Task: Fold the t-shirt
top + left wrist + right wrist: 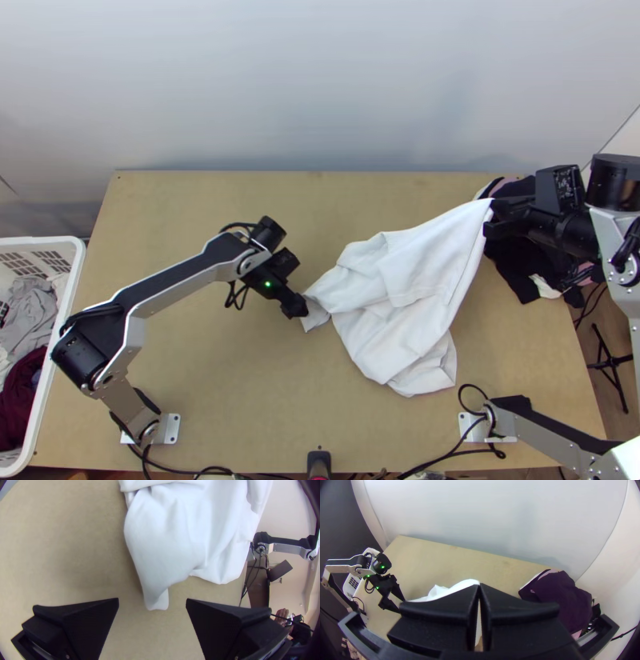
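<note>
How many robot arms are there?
2. In the top view, one arm stands left, the left end effector open by the white shirt. Another arm stands right, the right end effector shut on the shirt.

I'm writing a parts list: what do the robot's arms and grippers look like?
The left arm and right arm have silver-grey links, black joints, black cables; a green light shows on the left arm. The left gripper and right gripper have wide, flat black fingers.

The light wooden table (240, 400) bears the partly raised white t-shirt (400, 292) and dark clothes (514, 266).
</note>
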You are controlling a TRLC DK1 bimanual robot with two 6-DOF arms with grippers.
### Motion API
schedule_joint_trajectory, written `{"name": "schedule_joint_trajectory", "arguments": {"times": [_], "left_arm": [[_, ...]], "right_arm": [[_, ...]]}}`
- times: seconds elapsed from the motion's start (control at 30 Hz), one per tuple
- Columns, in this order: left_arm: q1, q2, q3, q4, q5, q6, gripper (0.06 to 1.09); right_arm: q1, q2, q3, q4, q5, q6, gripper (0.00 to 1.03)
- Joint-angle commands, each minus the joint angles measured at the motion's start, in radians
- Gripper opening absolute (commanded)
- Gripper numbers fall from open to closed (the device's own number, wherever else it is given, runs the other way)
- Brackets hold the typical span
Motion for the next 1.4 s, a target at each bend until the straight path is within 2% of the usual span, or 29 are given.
{"name": "schedule_joint_trajectory", "arguments": {"times": [0.0, 0.03, 0.07, 0.2, 0.27, 0.3, 0.37, 0.63, 0.8, 1.03, 1.2, 1.3, 1.37], "left_arm": [[-0.04, 0.027, -0.007, 0.03, 0.015, -0.007, 1.04], [-0.048, 0.033, -0.007, 0.033, 0.015, -0.007, 1.03], [-0.058, 0.039, -0.007, 0.034, 0.016, -0.003, 0.98], [-0.084, 0.051, -0.01, 0.07, 0.033, -0.003, 0.6], [-0.083, 0.057, -0.009, 0.076, 0.078, 0.002, 0.32], [-0.081, 0.057, -0.007, 0.073, 0.078, 0.002, 0.23], [-0.067, 0.051, 0.001, 0.053, 0.079, 0.004, 0.16], [0.132, -0.131, 0.128, -0.07, 0.119, 0.034, 0.14], [0.256, -0.237, 0.251, -0.173, 0.125, 0.076, 0.14], [0.52, -0.326, 0.467, -0.256, 0.133, 0.089, 0.14], [0.649, -0.346, 0.588, -0.283, 0.14, 0.1, 0.14], [0.713, -0.358, 0.649, -0.288, 0.15, 0.099, 0.14], [0.742, -0.365, 0.676, -0.288, 0.154, 0.099, 0.14]], "right_arm": [[0.009, 0.002, 0.009, 0.011, -0.001, 0.008, 0.03], [0.01, 0.002, 0.01, 0.011, -0.001, 0.009, 0.03], [0.01, 0.003, 0.012, 0.011, -0.001, 0.009, 0.03], [0.015, 0.005, 0.013, 0.011, -0.001, 0.011, 0.03], [0.025, 0.007, 0.013, 0.011, -0.001, 0.014, 0.03], [0.03, 0.007, 0.012, 0.011, -0.002, 0.017, 0.03], [0.041, 0.005, 0.01, 0.011, -0.002, 0.025, 0.03], [0.055, 0.048, 0.115, 0.011, -0.013, 0.069, 0.03], [0.082, 0.112, 0.262, 0.011, -0.011, 0.103, 0.03], [0.03, 0.209, 0.501, 0.035, -0.011, 0.221, 0.03], [0.03, 0.223, 0.556, 0.083, -0.01, 0.276, 0.03], [-0.018, 0.223, 0.573, 0.124, 0.001, 0.342, 0.03], [-0.022, 0.223, 0.575, 0.129, 0.001, 0.35, 0.03]]}}
